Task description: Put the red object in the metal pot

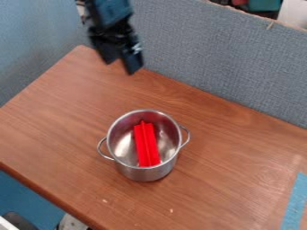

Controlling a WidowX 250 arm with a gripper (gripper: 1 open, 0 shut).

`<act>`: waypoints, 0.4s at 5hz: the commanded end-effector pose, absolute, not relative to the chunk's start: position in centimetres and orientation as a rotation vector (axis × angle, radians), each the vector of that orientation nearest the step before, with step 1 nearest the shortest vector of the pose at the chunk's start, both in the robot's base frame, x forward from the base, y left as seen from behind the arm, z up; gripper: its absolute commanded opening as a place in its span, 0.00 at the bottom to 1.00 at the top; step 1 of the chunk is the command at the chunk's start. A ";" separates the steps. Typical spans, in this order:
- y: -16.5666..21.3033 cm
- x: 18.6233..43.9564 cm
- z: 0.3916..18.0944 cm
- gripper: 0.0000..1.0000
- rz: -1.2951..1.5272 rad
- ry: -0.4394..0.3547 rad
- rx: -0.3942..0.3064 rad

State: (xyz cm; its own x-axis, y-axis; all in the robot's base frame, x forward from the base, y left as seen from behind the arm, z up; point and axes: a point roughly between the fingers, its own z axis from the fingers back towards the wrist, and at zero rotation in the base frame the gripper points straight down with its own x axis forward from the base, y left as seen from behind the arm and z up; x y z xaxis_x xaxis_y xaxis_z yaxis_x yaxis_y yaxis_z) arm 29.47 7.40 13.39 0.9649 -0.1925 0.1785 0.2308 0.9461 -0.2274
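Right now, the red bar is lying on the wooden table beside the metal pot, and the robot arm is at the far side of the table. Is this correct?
Not quite: the camera view shows the red bar inside the metal pot, not beside it. The arm is indeed at the far side.
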 end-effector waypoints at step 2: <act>0.0 33.3 13.0 1.00 -0.135 -0.172 -0.217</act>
State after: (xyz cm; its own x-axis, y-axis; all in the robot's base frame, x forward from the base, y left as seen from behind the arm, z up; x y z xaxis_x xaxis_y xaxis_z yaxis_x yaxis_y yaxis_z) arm 32.62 -0.50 11.47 0.9828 -0.1271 0.1338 0.1544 0.9633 -0.2194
